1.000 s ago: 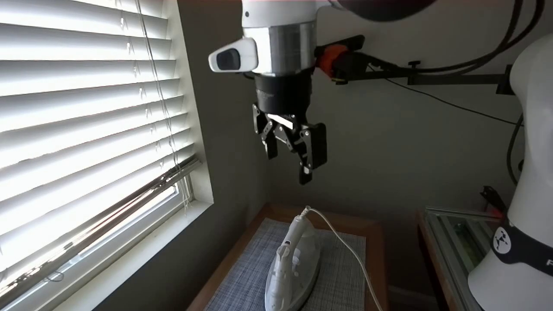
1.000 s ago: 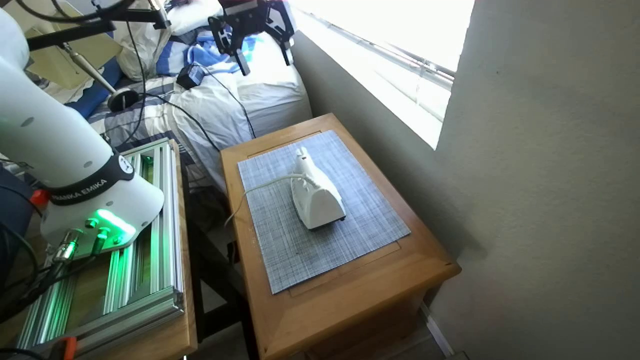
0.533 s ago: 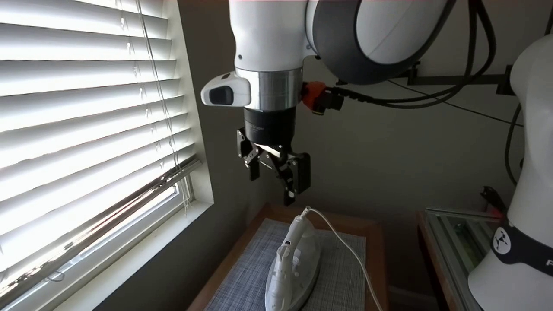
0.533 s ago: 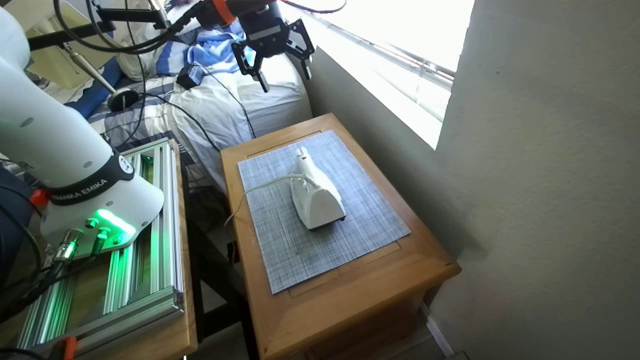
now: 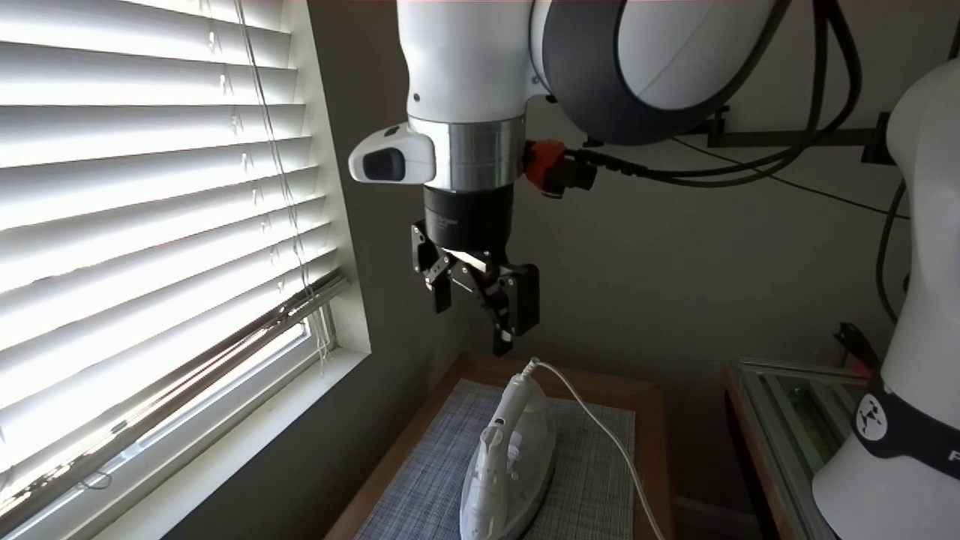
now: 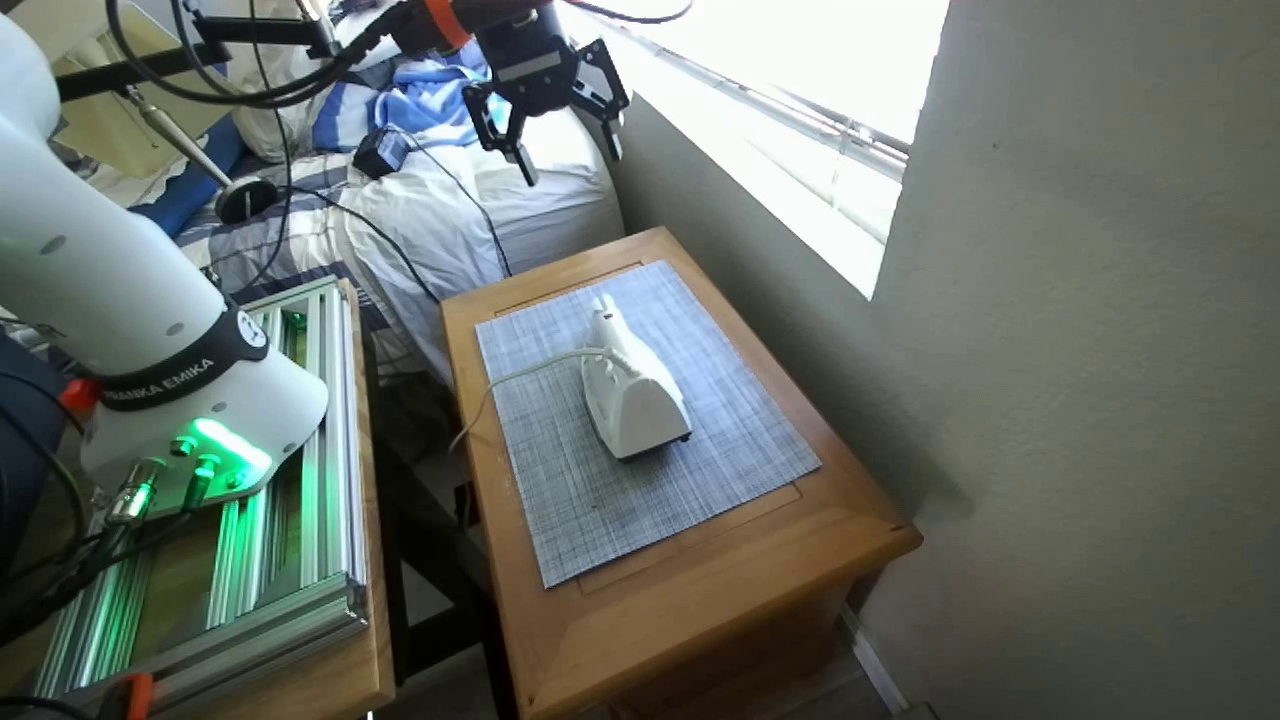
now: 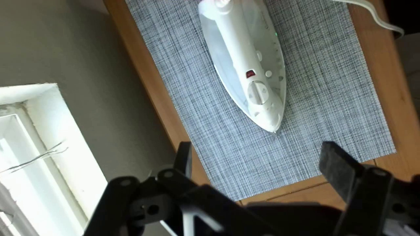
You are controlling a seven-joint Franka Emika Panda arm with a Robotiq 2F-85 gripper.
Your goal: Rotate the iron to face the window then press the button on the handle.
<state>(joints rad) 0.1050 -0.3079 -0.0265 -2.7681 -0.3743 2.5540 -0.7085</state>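
Observation:
The white iron (image 5: 517,480) lies sole down on the grey mat. It also shows in an exterior view (image 6: 638,400) and in the wrist view (image 7: 244,62). Its pointed tip faces the bed end of the table, roughly along the window wall. Its arched handle (image 7: 237,42) carries a dark red spot (image 7: 250,73) and a round dial. My gripper (image 5: 472,324) is open and empty, above and beyond the iron's tip, apart from it; it also shows in an exterior view (image 6: 570,160) and the wrist view (image 7: 257,155). The window (image 5: 150,142) with white slatted blinds stands beside the table.
The grey woven mat (image 6: 700,480) covers most of the wooden table (image 6: 850,530). The iron's pale cord (image 6: 525,372) trails over the table edge toward the robot base. A wall (image 6: 1050,350) runs close along the window side. A bed (image 6: 540,210) stands at the table's end.
My gripper has come down and shifted toward the window since one second ago. It stays open. Over the last half second nothing visibly moves. The iron has not moved.

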